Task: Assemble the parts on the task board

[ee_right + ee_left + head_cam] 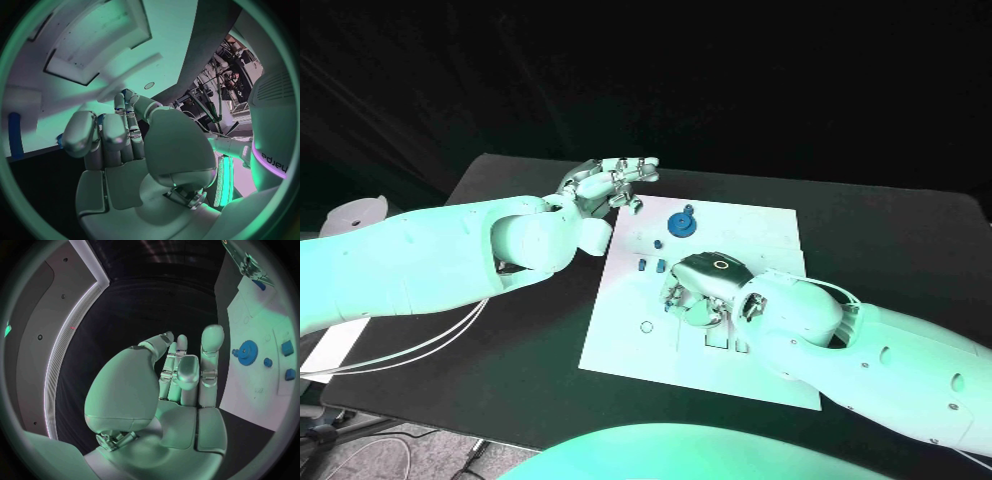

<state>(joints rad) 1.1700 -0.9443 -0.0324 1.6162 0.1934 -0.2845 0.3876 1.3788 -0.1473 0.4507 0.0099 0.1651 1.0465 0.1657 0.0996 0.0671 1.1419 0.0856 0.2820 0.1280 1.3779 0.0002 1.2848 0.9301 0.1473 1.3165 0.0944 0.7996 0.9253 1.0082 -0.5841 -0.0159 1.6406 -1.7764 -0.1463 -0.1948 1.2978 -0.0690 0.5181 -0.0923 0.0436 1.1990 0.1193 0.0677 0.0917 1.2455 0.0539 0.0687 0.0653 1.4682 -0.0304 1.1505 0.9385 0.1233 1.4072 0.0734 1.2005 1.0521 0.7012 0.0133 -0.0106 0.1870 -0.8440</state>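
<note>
Board (762, 225), a flat white rectangular plate, is lying in the middle of the black table (906, 230), its long axis running from the robot's side toward the far edge, turned a little to the right. A round blue toothed gear (682, 223) is sitting flat near the far end of the board; in the left wrist view the gear (248, 349) is seen beside two small blue blocks (287, 347). Small blue pegs (642, 267) are seen at mid-board. The left hand (606, 184) is being held over the table just beyond the board's far left corner, fingers partly bent, nothing grasped. The right hand (704, 285) is being held low over mid-board, fingers curled around a small blue part (100, 118), seen between the fingers in the right wrist view.
</note>
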